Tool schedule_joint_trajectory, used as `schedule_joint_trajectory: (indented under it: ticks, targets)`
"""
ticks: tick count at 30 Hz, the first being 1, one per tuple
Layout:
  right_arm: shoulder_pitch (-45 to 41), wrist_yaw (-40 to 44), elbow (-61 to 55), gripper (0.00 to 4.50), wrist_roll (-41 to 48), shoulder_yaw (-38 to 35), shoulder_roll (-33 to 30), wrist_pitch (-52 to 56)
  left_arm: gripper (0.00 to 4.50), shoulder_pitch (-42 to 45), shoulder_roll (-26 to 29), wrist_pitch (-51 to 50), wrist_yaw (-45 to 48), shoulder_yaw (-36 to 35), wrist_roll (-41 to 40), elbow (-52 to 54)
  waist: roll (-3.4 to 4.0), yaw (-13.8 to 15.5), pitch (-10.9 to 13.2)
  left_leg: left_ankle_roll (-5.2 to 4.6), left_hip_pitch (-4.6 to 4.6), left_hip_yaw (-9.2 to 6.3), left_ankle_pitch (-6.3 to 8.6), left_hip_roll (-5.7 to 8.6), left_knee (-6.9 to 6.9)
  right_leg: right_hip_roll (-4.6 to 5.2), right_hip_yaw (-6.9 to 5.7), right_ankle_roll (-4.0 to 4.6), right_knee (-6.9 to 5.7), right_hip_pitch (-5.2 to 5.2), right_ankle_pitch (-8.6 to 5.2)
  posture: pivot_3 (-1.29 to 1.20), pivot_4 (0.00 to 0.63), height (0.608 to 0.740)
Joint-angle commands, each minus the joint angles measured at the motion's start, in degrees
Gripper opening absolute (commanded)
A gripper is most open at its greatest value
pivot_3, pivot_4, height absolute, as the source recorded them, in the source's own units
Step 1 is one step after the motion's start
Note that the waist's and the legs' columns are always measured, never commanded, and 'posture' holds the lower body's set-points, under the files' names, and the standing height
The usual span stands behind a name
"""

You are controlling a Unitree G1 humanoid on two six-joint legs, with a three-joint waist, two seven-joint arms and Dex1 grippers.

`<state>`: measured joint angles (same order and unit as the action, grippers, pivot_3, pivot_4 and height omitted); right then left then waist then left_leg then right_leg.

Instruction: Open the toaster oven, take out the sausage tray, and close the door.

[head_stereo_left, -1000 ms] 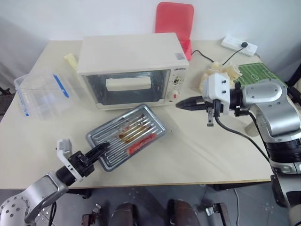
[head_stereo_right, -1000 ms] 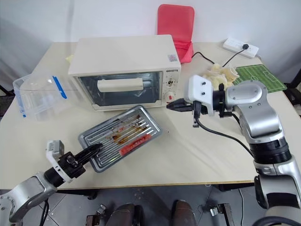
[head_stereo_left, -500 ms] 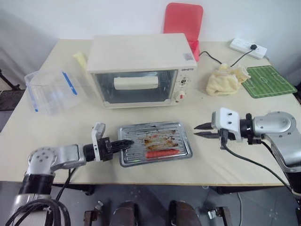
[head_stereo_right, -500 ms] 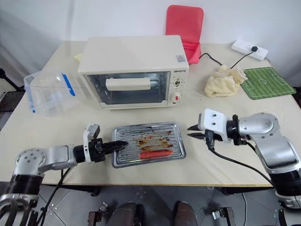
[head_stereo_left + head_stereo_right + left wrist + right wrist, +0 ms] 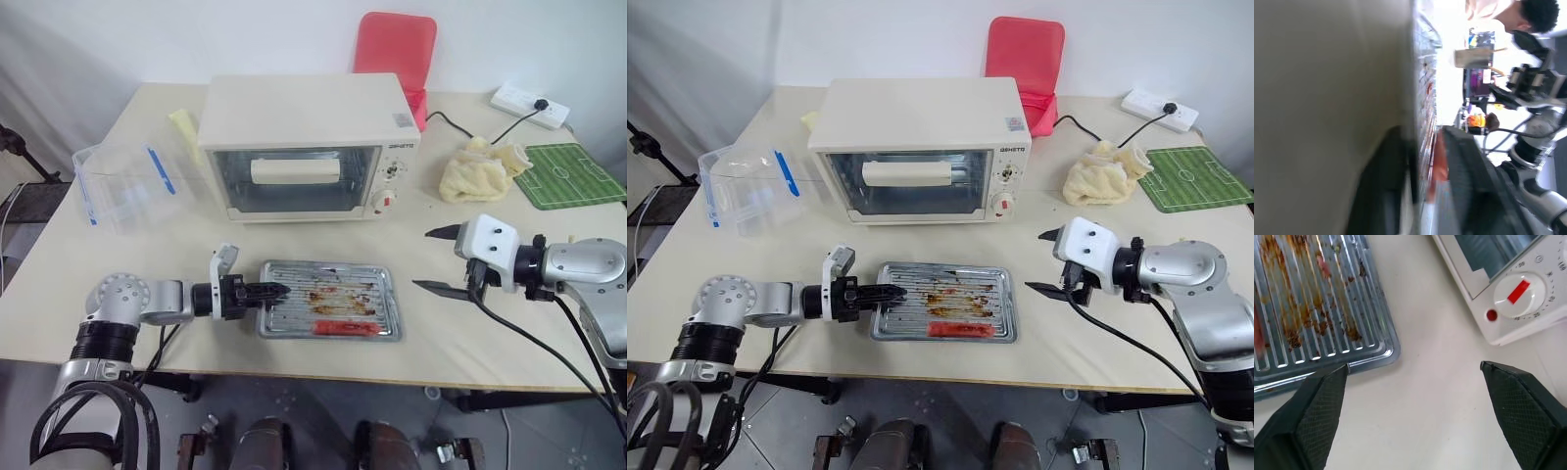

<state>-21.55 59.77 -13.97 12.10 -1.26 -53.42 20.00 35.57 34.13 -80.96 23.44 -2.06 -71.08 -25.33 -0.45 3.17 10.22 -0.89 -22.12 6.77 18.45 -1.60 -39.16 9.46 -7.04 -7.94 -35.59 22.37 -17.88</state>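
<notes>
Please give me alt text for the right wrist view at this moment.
Two black textured fingers of the right gripper stand wide apart over a bare cream tabletop. Beyond them lie a corner of a ribbed silvery metal tray streaked with brown grease, and the cream-white toaster oven's lower corner with its red-marked dial.

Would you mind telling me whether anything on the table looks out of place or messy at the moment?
Only the sausage tray stands out: it sits near the table's front edge, smeared with brown grease. The toaster oven has its door shut, and nothing looks spilled or damaged.
</notes>
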Motion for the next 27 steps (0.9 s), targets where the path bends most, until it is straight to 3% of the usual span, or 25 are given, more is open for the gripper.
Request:
schedule_joint_trajectory:
  ticks: [1, 9, 11, 14, 18, 27]
  targets:
    - [-2.2, -0.3, 0.2, 4.5, 0.0, -1.0, -0.2, -1.5, 2.34, 1.3, 0.3, 2.8, 2.1, -0.6, 7.4, -4.1, 0.0, -0.2, 0.0, 0.01, -0.01, 0.0, -0.01, -0.01, 0.0, 0.0, 0.01, 0.02, 0.0, 0.02, 0.01, 0.0, 0.15, 0.74]
    - [-4.7, 2.6, 3.9, 4.5, 0.0, 1.0, -0.4, -4.0, 4.45, 0.9, 6.6, 13.5, 13.8, 0.1, 17.8, 2.7, -0.01, -1.8, 0.0, 0.05, 0.03, 0.01, -0.05, -0.08, 0.02, -0.04, 0.0, 0.04, -0.06, 0.04, 0.03, 0.0, 0.15, 0.74]
    - [-5.3, 4.4, 5.4, 4.5, 0.4, 1.6, -0.4, -4.8, 4.49, -1.2, 11.3, 22.0, 21.7, 0.8, 22.2, 7.5, -0.06, -2.6, 0.0, 0.09, 0.03, 0.01, -0.07, -0.12, 0.08, -0.08, 0.01, 0.06, -0.08, 0.1, 0.03, 0.0, 0.15, 0.74]
    - [-5.8, 6.1, 7.7, 4.5, 0.4, 2.1, -0.2, -6.3, 4.49, -5.2, 13.3, 34.9, 29.8, -1.2, 26.7, 11.8, -0.07, -3.6, 0.0, 0.2, 0.01, 0.12, -0.05, -0.21, 0.34, -0.17, 0.04, 0.11, -0.1, 0.27, 0.04, 0.0, 0.15, 0.74]
    - [-5.8, 7.5, 11.8, 4.5, 1.1, 1.9, 0.6, -7.7, 4.49, -14.1, 14.8, 63.0, 37.7, -4.9, 37.9, 15.5, -0.08, -3.4, 0.1, 0.16, -0.17, 0.18, 0.05, -0.19, 0.43, -0.15, -0.11, 0.05, 0.01, 0.38, 0.07, 0.0, 0.15, 0.74]
    - [1.5, 3.7, 16.8, 4.5, -0.2, -1.5, 0.8, -13.6, 4.49, -24.0, 14.0, 69.2, 46.1, -11.2, 37.2, 15.5, -0.09, -3.2, 0.1, 0.08, -0.31, 0.28, 0.15, -0.22, 0.31, -0.04, -0.46, 0.02, 0.05, 0.3, 0.08, 0.0, 0.15, 0.74]
